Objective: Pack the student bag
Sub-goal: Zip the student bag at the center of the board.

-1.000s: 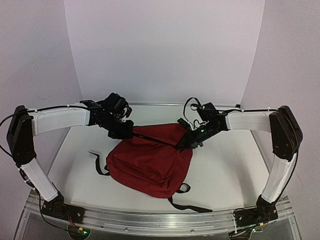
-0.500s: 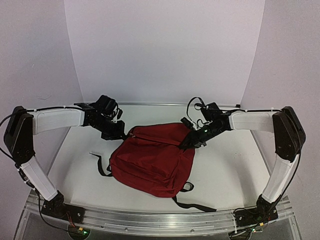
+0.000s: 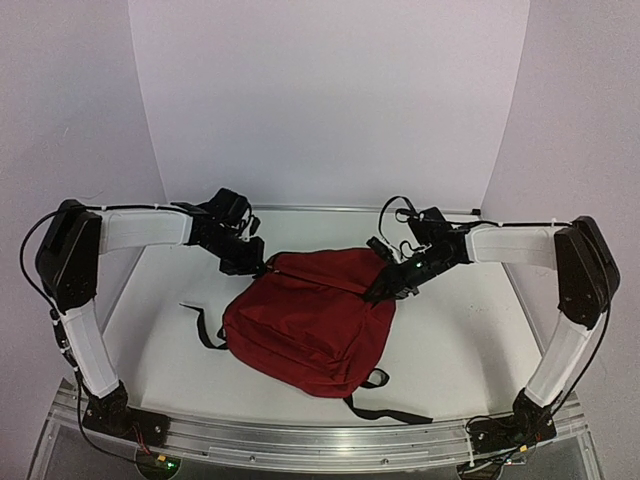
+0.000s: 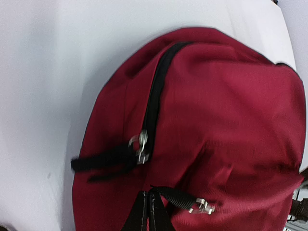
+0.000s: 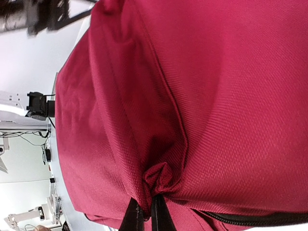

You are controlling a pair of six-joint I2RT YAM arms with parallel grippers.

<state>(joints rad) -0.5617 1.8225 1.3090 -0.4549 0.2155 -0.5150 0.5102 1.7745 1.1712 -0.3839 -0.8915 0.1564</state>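
The student bag (image 3: 310,320), dark red with black zippers, lies flat in the middle of the table. My left gripper (image 3: 252,264) is at its far left corner. In the left wrist view this gripper (image 4: 147,193) is shut on a black corded zipper pull (image 4: 175,197) with a metal end. A second slider with a black tab (image 4: 139,147) sits on the closed zipper (image 4: 159,82). My right gripper (image 3: 387,288) is at the bag's far right corner. In the right wrist view it (image 5: 144,201) is shut on a pinched fold of red fabric (image 5: 163,175).
Black straps trail from the bag on the left (image 3: 200,325) and at the near side (image 3: 385,410). The white table (image 3: 450,330) has white walls behind and at both sides. A metal rail (image 3: 320,440) runs along the near edge.
My left gripper drew away to the left, then came back to the bag's far left corner. The bag has shifted slightly right with my right gripper still holding it.
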